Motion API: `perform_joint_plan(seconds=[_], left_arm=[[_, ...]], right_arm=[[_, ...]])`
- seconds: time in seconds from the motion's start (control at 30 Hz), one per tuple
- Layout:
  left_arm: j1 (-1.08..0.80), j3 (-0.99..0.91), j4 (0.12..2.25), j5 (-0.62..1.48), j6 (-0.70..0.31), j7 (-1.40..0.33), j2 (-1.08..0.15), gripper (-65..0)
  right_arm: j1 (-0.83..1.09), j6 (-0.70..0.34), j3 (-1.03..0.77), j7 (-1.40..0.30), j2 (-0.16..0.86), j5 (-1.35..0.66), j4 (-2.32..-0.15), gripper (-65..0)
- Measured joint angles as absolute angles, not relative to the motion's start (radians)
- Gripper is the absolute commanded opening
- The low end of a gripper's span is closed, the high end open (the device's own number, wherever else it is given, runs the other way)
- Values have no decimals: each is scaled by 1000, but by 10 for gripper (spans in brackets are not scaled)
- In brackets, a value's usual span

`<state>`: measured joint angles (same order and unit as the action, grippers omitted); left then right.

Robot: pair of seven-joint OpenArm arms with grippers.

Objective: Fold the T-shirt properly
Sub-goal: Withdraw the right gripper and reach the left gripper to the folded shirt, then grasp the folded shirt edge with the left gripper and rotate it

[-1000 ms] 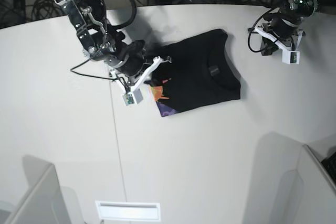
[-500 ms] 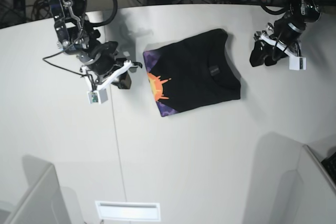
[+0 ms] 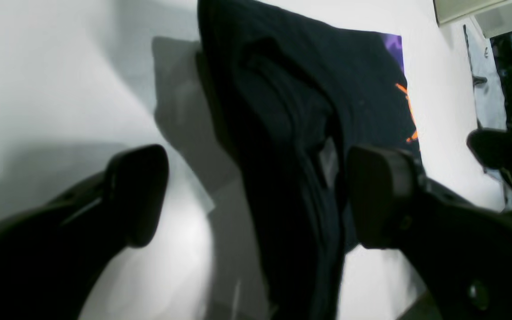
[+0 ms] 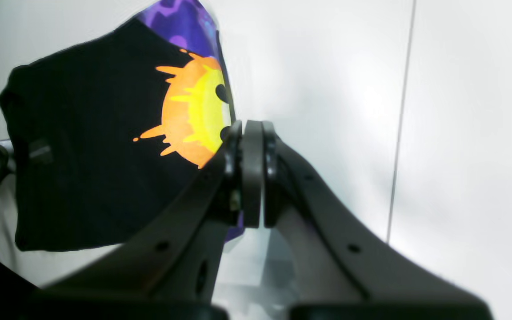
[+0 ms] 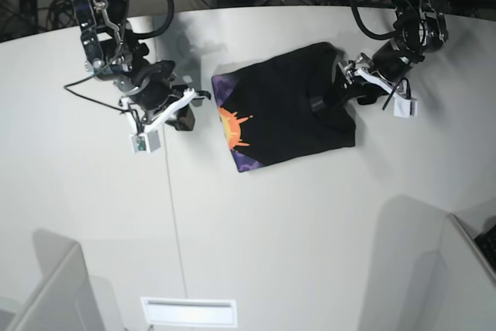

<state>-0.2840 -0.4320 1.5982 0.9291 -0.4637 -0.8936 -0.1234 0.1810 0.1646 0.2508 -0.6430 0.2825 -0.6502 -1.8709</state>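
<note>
Soft folded shirt, best pinched at its thick edge
I judged the T-shirt (image 5: 283, 110) light and floppy, lying on the table (image 5: 256, 246). My left gripper (image 3: 260, 191) stood wide over its bunched edge; beside its sun-print edge, my right gripper (image 4: 251, 173) was closed, empty. I saw no containers.

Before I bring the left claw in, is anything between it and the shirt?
Nothing visible stands between the left claw and the shirt; the claw is open with the cloth's near edge between its fingers.
</note>
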Motion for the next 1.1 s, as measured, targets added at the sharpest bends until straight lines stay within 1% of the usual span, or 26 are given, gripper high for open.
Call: perform_joint_plan(seconds=[0.27, 0.43, 0.5, 0.53, 0.57, 0.63, 0.67, 0.77, 0.83, 0.9, 0.97, 1.1], left_arm=[[-210, -326, 1479, 953, -473, -863, -124, -41], [-197, -294, 1466, 972, -404, -846, -130, -43], [-197, -294, 1466, 974, -391, -846, -131, -44], [-194, -287, 1467, 962, -389, -845, -131, -58], [-187, -276, 1469, 935, -389, -845, -133, -91], [-174, -245, 1469, 879, -366, -838, -137, -194], [-172, -239, 1469, 865, -366, -834, -135, -248], [-181, -239, 1463, 862, -363, -847, -134, -438], [-182, -235, 1461, 857, -354, -858, -136, -555], [-175, -231, 1460, 857, -351, -865, -141, -650], [-155, -204, 1459, 852, -351, -888, -170, -650], [-70, -112, 1461, 789, -355, -987, -248, -650]], right_arm=[[195, 164, 246, -639, 282, -650, -1872, -650], [195, 164, 246, -639, 282, -650, -1872, -650], [194, 164, 246, -639, 282, -650, -1872, -650], [195, 164, 246, -639, 282, -650, -1872, -650], [195, 164, 246, -640, 282, -650, -1872, -650], [195, 164, 245, -639, 282, -650, -1872, -650], [196, 164, 245, -640, 282, -650, -1872, -650], [196, 164, 244, -636, 282, -650, -1872, -650], [224, 160, 212, -632, 278, -657, -1872, -650], [262, 159, 154, -641, 273, -654, -1872, -650], [286, 160, 94, -642, 274, -651, -1872, -650], [327, 160, 2, -630, 271, -652, -1872, -650]])
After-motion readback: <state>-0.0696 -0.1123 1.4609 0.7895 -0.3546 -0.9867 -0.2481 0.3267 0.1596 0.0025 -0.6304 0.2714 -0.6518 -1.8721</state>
